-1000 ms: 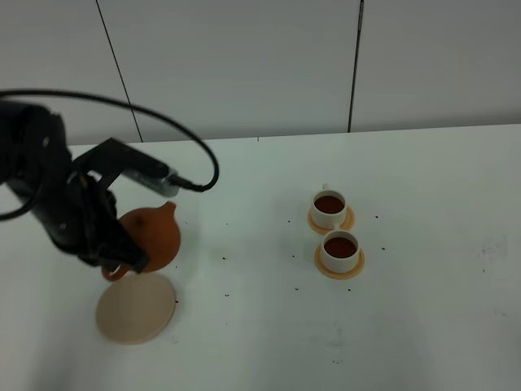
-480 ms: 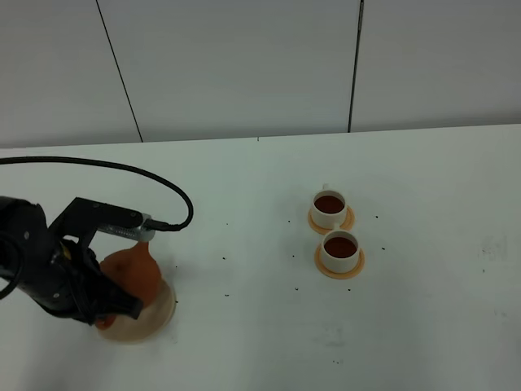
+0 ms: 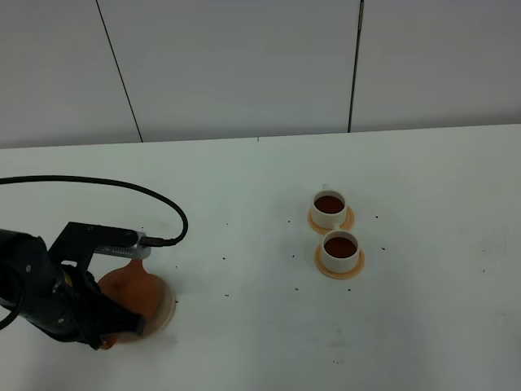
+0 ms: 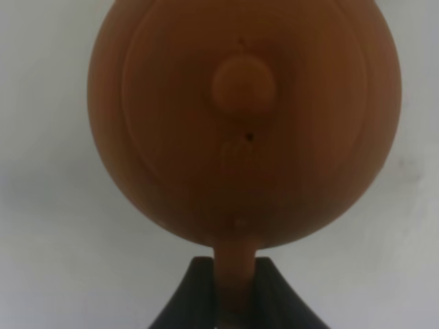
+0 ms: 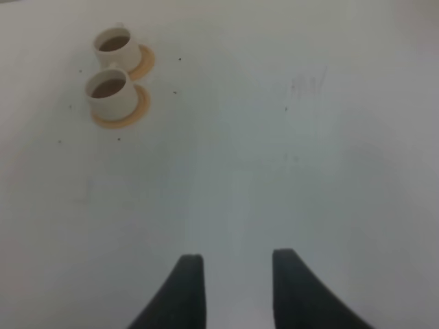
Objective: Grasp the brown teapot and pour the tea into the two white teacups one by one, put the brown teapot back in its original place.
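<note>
I've lowered the brown teapot point(image 3: 130, 287) onto its beige coaster point(image 3: 165, 305); my left pincer point(image 4: 235, 288) stays clamped on its handle.

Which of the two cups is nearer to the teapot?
The front cup, the one closer to the camera in the high view. Both hold tea, but it sits slightly nearer the teapot than the rear cup behind it.

Reddish-brown teapot point(image 4: 243, 123); two cream-white teacups point(image 3: 329, 208) point(image 3: 339, 250) with dark red-brown tea point(image 3: 339, 246) on orange saucers point(image 3: 352, 220); white bench point(image 3: 407, 179), dark-speckled; black pincers point(image 4: 236, 312).
</note>
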### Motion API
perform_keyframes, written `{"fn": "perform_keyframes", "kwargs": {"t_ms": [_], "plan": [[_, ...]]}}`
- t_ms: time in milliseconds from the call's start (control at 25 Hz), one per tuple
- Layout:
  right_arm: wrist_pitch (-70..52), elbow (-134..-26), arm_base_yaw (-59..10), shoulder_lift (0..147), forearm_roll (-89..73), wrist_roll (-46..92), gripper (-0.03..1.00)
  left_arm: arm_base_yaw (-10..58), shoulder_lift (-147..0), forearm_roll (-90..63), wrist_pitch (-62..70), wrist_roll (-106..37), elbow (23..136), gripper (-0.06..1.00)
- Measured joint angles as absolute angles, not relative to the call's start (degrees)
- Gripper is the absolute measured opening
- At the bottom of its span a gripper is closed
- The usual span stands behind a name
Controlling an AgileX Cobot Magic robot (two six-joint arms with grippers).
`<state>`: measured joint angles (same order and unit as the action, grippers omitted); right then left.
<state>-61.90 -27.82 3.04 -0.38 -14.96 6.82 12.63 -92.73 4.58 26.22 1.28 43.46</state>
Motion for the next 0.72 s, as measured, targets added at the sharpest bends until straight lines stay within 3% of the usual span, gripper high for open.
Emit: {"fn": "perform_keyframes", "kwargs": {"t_ms": [720], "plan": [[-61.9,-27.82,3.04,-0.38,-14.96,6.76,0.24,12.63,-92.73,4.36,24.85,4.16,42.69,0.17]]}}
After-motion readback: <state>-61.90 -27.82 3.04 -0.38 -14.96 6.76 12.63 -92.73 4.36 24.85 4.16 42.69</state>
